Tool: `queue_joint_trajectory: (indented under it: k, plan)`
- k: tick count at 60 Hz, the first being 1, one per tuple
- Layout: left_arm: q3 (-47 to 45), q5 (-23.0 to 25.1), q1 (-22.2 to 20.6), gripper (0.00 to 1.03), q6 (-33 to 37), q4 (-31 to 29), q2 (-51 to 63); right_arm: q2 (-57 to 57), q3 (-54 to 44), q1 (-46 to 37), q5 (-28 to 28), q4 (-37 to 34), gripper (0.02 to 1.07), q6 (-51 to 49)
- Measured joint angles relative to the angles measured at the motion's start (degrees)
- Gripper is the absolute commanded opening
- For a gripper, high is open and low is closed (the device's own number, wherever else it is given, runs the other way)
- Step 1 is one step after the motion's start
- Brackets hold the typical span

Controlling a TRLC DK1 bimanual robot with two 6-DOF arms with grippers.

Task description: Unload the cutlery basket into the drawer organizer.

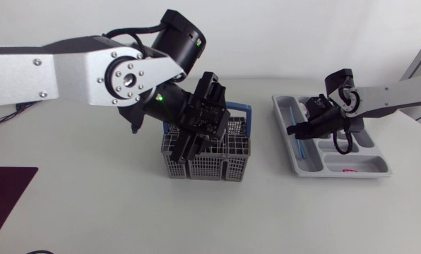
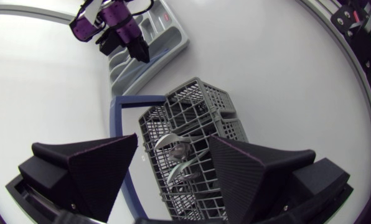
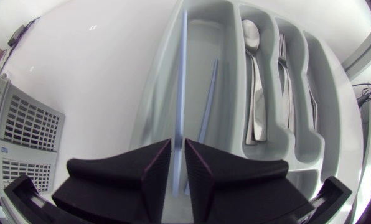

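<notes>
The grey mesh cutlery basket (image 1: 210, 161) with a blue handle stands mid-table. My left gripper (image 1: 188, 149) hangs right above it, open wide; in the left wrist view (image 2: 173, 140) spoons (image 2: 173, 149) lie in the basket (image 2: 198, 99) below the gap. The grey drawer organizer (image 1: 380, 173) sits at the right. My right gripper (image 1: 295, 129) is low over its long side compartment. Its jaws (image 3: 178, 144) stand narrowly apart around a thin blue stick (image 3: 180, 74) lying in that compartment. A second blue stick (image 3: 207, 102) lies beside it.
Spoons (image 3: 254, 93) and forks (image 3: 286, 87) lie in some of the organizer's (image 3: 154, 93) other compartments. A dark mat (image 1: 6, 197) lies at the table's front left. The basket (image 3: 30, 130) shows off to the side of my right gripper.
</notes>
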Motion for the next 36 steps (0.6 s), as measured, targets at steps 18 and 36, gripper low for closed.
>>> queue_joint_trajectory:
  k: [18, 36]
  plan:
    - [0.59, -3.23, -0.76, 0.79, 7.30, 0.50, 1.60, -1.75, -1.29, 0.35, 0.15, -0.79, 0.82, 0.17]
    - [0.57, -6.45, -1.66, 0.60, 13.29, 4.22, 2.38, -9.03, -7.54, 1.64, 0.15, 0.52, 0.87, 0.04]
